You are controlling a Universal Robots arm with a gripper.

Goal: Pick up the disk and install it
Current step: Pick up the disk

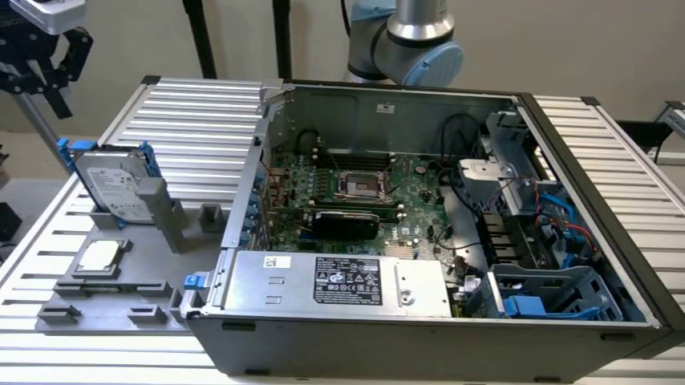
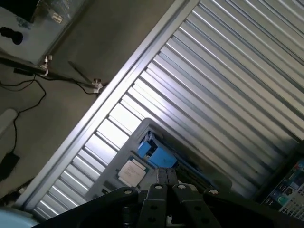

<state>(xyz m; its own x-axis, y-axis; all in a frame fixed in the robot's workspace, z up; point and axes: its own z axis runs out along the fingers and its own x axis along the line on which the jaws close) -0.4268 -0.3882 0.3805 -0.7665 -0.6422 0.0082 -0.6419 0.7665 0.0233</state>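
Over at the exterior view's left, the disk stands on edge, leaning back in a grey stand on the ribbed table, blue rails along its sides. A small square CPU chip lies flat just in front of it. The gripper hangs up above, apart from the disk. Beside the stand the computer case lies open, showing the motherboard and the silver power-supply box.
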